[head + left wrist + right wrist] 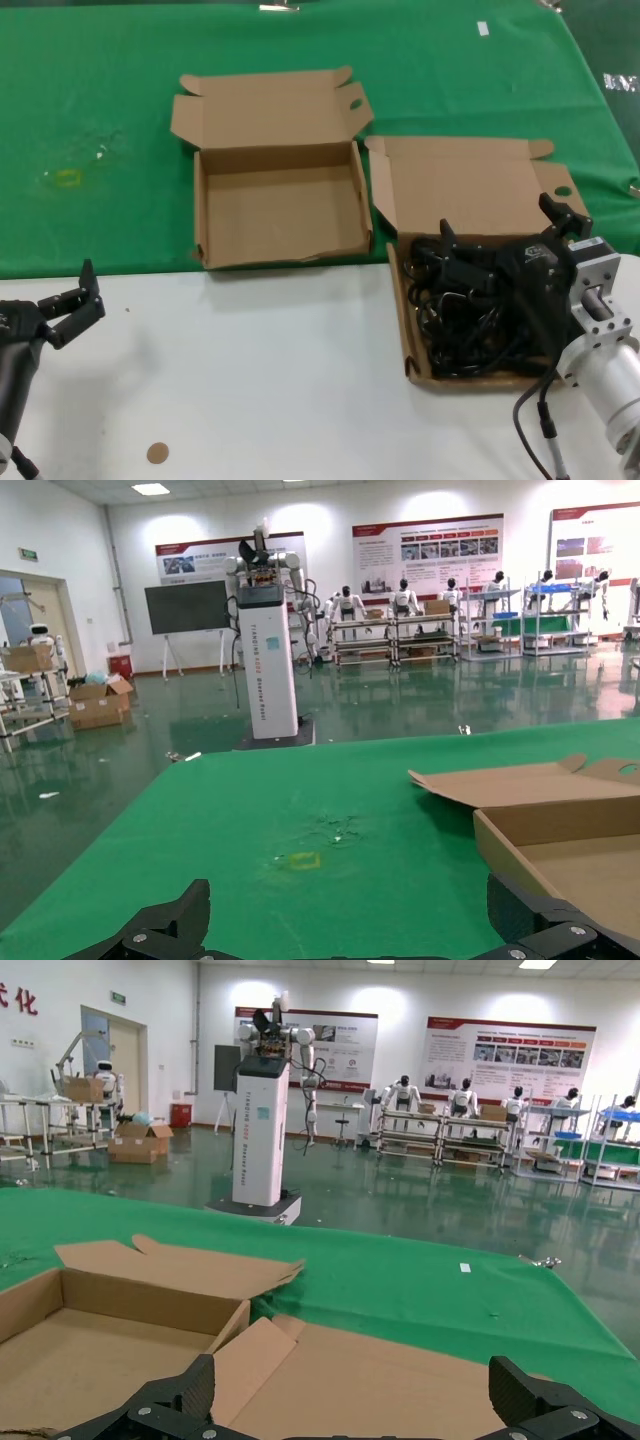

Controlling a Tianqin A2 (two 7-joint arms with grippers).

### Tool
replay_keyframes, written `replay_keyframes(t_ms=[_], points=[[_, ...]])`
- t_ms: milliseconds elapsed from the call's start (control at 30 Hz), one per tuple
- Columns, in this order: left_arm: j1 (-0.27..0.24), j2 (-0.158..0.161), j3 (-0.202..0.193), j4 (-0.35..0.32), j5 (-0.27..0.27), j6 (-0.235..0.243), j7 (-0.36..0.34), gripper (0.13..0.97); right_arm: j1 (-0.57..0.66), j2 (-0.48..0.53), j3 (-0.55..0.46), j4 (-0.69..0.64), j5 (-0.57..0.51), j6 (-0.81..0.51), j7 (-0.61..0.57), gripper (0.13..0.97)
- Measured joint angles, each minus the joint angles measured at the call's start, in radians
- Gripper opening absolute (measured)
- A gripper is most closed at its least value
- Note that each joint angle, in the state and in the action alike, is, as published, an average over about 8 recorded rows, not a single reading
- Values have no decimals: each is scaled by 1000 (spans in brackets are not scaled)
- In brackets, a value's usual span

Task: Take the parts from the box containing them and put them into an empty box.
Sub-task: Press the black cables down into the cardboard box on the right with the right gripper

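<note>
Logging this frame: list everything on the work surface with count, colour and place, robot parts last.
Power cords: a tangled pile, count unclear, black, inside the right-hand box.
Box holding the cords: one, brown cardboard, lid open, right side, straddling the cloth's front edge.
Empty box: one, brown cardboard, lid open, centre, on the green cloth.
Green cloth: one, covering the far half of the table.
White table surface: near half.
Round disc: one, brown, near edge of the white surface.
Left gripper: black, open, low at the near left.
Right gripper: black, open, over the cords.
</note>
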Motion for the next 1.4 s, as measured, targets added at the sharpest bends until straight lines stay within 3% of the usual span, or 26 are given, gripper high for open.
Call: replay_keyframes(t_ms=[1033,1400], points=[[0,0,0,0,0,0,0,965,0,0,0,0,0,0,0,966],[0,0,0,0,0,0,0,884,0,23,-22,5,-2,-2,2,966]])
